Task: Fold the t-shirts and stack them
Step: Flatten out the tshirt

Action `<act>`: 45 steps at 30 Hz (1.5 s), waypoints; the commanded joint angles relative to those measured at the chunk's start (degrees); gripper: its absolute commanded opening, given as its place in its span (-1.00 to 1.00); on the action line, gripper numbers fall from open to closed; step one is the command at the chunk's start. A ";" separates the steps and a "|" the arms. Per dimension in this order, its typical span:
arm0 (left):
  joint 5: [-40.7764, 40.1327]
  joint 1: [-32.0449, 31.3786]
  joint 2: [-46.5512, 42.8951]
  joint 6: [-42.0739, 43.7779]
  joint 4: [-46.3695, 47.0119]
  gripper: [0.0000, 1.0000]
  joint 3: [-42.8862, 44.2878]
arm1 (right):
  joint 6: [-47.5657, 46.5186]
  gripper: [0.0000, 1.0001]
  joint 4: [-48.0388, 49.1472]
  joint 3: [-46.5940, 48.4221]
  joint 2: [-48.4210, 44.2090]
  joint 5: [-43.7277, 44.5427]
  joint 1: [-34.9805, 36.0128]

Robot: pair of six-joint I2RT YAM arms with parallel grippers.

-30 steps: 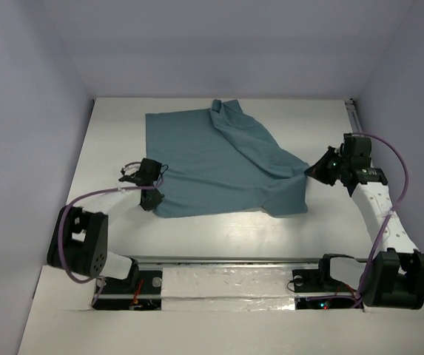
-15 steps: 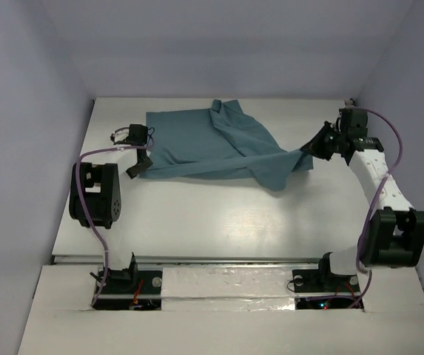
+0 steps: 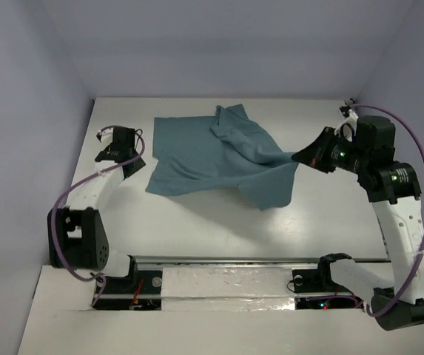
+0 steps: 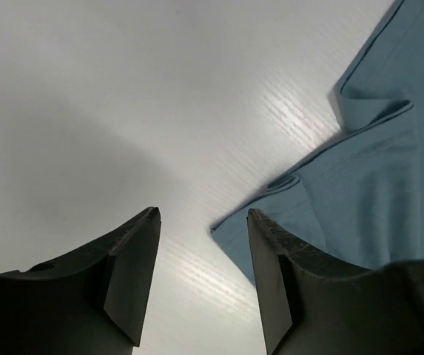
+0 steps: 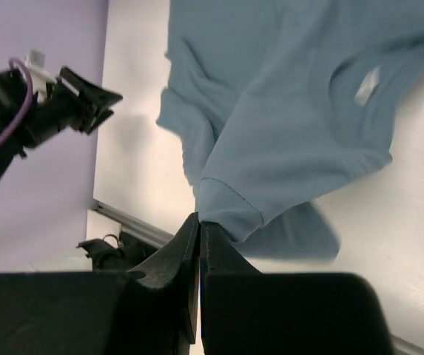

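Note:
The teal-blue t-shirt lies rumpled on the white table, its right part lifted off the surface. My right gripper is shut on a hemmed edge of the t-shirt, pinched at the tips, and the cloth hangs away from them. My left gripper stands open just left of the shirt's left edge. In the left wrist view its jaws hold nothing, and a corner of the shirt lies on the table just beyond the right finger.
A metal rail runs along the table's near edge in front of the arm bases. Purple walls close in the left, back and right. The left arm shows in the right wrist view.
My left gripper has opened, let go of the shirt's near-left corner and moved back and left. My right gripper has risen, still shut on the cloth, pulling the shirt's right side up.

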 commanded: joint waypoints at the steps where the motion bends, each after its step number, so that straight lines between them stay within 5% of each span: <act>1: 1.14 0.03 -7.84 1.03 -5.11 -0.03 -4.25 | 0.42 -1.00 -2.20 2.30 2.64 -0.30 -0.34; 9: 5.45 -4.44 -17.61 -5.29 -7.57 0.08 -18.23 | -0.46 -1.00 7.56 -19.93 4.67 5.35 -0.34; 13: 3.87 -13.66 -18.33 -11.10 -11.17 0.16 -17.63 | -0.37 -1.00 7.83 -26.79 2.30 7.08 -0.34; 17: -0.16 -15.43 -16.04 -14.44 -9.79 0.15 -17.89 | 0.33 -1.00 9.14 -30.66 0.98 9.21 -0.34; 38: -5.27 -11.74 1.18 -19.02 3.14 -0.01 -12.36 | 1.30 -1.00 14.59 -34.36 1.07 9.48 -0.34; 45: -5.01 -11.74 -3.02 -21.12 5.34 -0.01 -13.83 | 1.30 -1.00 14.42 -35.15 0.71 8.86 -0.34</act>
